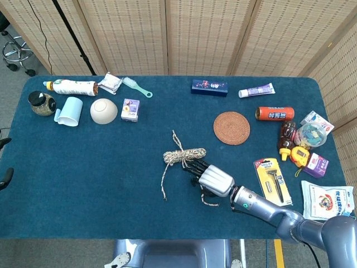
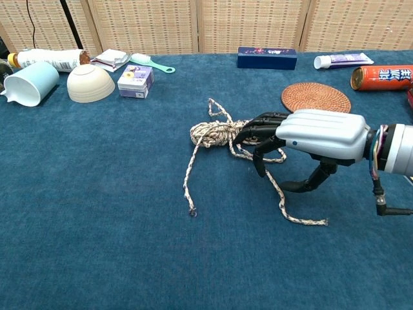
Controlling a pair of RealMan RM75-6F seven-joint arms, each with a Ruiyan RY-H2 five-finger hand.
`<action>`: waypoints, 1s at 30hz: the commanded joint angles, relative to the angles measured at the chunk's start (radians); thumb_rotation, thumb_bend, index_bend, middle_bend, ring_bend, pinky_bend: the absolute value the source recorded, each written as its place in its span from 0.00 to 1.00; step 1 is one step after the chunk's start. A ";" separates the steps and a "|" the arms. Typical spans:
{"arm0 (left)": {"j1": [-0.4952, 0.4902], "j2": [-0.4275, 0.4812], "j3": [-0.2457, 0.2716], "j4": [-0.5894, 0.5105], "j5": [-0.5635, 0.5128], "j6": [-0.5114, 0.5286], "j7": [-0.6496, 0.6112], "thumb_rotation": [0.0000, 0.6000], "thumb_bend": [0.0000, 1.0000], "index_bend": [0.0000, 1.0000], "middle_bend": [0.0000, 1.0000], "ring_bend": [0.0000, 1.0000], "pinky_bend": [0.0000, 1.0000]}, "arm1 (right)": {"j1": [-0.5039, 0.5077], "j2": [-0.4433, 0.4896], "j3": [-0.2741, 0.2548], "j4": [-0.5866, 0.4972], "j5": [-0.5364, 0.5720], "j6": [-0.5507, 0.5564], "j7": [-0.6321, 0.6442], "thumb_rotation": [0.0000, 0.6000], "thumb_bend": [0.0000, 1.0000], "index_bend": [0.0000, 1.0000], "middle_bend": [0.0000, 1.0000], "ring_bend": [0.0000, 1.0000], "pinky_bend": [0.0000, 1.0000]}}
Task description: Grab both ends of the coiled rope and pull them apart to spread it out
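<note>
The coiled rope [image 1: 184, 154] [image 2: 217, 134] lies mid-table as a tight speckled bundle. One loose end trails to the front left [image 2: 191, 210]. The other end runs right and forward to a tip [image 2: 321, 223]. My right hand [image 1: 215, 179] [image 2: 317, 134] is down at the table just right of the coil over that right strand. Its dark fingers [image 2: 261, 129] are curved and spread, the thumb is low beneath, and it holds nothing. Of my left hand [image 1: 3, 161], only two dark fingertips show at the far left edge in the head view, apart and off the rope.
A woven coaster [image 1: 231, 128] and an orange can [image 1: 274, 114] sit behind the right hand. A razor pack [image 1: 272, 180] and several small items crowd the right edge. A bowl [image 1: 104, 110], a cup [image 1: 69, 111] and a small box [image 1: 130, 109] stand far left.
</note>
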 commanded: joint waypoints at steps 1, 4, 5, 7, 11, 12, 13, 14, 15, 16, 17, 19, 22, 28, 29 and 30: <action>-0.001 0.003 0.001 -0.004 0.001 -0.001 0.001 0.99 0.36 0.18 0.09 0.15 0.01 | -0.004 -0.004 -0.009 0.011 -0.003 0.007 0.002 1.00 0.37 0.44 0.11 0.00 0.00; -0.002 0.006 0.001 -0.009 0.002 -0.002 0.003 1.00 0.36 0.18 0.09 0.15 0.01 | -0.008 -0.009 -0.019 0.025 -0.006 0.013 0.005 1.00 0.37 0.44 0.11 0.00 0.00; -0.002 0.007 0.000 -0.010 0.002 -0.002 0.003 1.00 0.36 0.18 0.09 0.15 0.01 | -0.009 -0.010 -0.022 0.028 -0.007 0.013 0.004 1.00 0.37 0.44 0.11 0.00 0.00; -0.003 0.009 0.000 -0.012 0.003 -0.002 0.003 0.99 0.36 0.18 0.09 0.15 0.01 | -0.011 -0.014 -0.027 0.036 -0.007 0.015 0.006 1.00 0.37 0.44 0.11 0.00 0.00; -0.002 0.012 0.002 -0.013 0.003 -0.002 0.001 0.99 0.36 0.18 0.09 0.15 0.01 | -0.016 -0.023 -0.037 0.049 -0.008 0.018 0.007 1.00 0.37 0.45 0.11 0.00 0.00; -0.002 0.012 0.002 -0.013 0.003 -0.002 0.000 0.99 0.36 0.18 0.09 0.15 0.01 | -0.017 -0.025 -0.039 0.052 -0.008 0.019 0.007 1.00 0.37 0.45 0.11 0.00 0.00; -0.001 0.012 0.002 -0.013 0.003 -0.002 -0.001 0.99 0.36 0.18 0.09 0.15 0.01 | -0.017 -0.026 -0.041 0.054 -0.009 0.020 0.006 1.00 0.37 0.45 0.11 0.00 0.00; -0.001 0.013 0.003 -0.014 0.003 -0.001 -0.001 0.99 0.36 0.18 0.09 0.15 0.01 | -0.017 -0.028 -0.042 0.056 -0.010 0.021 0.006 1.00 0.37 0.45 0.11 0.00 0.00; 0.000 0.014 0.003 -0.014 0.003 0.000 -0.002 0.99 0.36 0.18 0.09 0.15 0.01 | -0.017 -0.030 -0.044 0.060 -0.011 0.021 0.005 1.00 0.37 0.45 0.11 0.00 0.00; 0.000 0.014 0.003 -0.014 0.003 0.000 -0.003 0.99 0.36 0.18 0.09 0.15 0.01 | -0.017 -0.032 -0.046 0.062 -0.011 0.020 0.005 1.00 0.37 0.45 0.11 0.00 0.00; 0.001 0.015 0.004 -0.013 0.004 0.001 -0.004 0.99 0.36 0.18 0.09 0.15 0.01 | -0.017 -0.035 -0.048 0.066 -0.012 0.019 0.005 1.00 0.37 0.45 0.11 0.00 0.00; 0.002 0.017 0.005 -0.013 0.004 0.002 -0.006 0.99 0.36 0.18 0.09 0.15 0.01 | -0.018 -0.038 -0.052 0.070 -0.012 0.018 0.006 1.00 0.37 0.45 0.11 0.00 0.00; 0.005 0.018 0.006 -0.013 0.004 0.004 -0.010 0.99 0.36 0.18 0.09 0.15 0.01 | -0.018 -0.044 -0.057 0.078 -0.014 0.019 0.005 1.00 0.37 0.45 0.11 0.00 0.00; 0.008 0.020 0.009 -0.012 0.009 0.009 -0.015 1.00 0.36 0.18 0.09 0.15 0.01 | -0.019 -0.047 -0.066 0.084 -0.012 0.012 0.003 1.00 0.37 0.46 0.11 0.00 0.00; 0.009 0.020 0.009 -0.011 0.009 0.009 -0.015 1.00 0.36 0.18 0.09 0.15 0.01 | -0.019 -0.048 -0.067 0.085 -0.011 0.011 0.003 1.00 0.37 0.46 0.11 0.00 0.00; 0.009 0.020 0.009 -0.011 0.009 0.010 -0.016 1.00 0.36 0.18 0.09 0.15 0.01 | -0.019 -0.048 -0.067 0.085 -0.010 0.011 0.003 1.00 0.37 0.46 0.11 0.00 0.00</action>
